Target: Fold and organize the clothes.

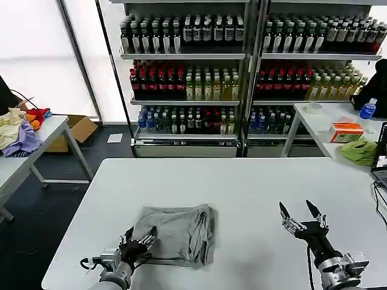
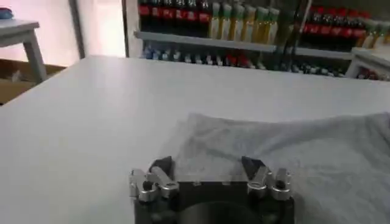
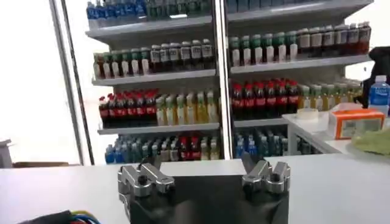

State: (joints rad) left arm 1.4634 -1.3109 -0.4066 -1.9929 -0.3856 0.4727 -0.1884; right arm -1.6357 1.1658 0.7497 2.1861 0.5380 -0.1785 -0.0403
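The soft, light shirt [image 1: 178, 232] lies folded; left gripper [image 1: 138, 240] spread wide at its near-left corner, right gripper [image 1: 299, 212] gaping.

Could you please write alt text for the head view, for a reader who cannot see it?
A folded light grey shirt lies on a white table, with the left gripper open at its near left corner. The right gripper hovers open over bare table to the right. Shelves of bottled drinks stand behind.
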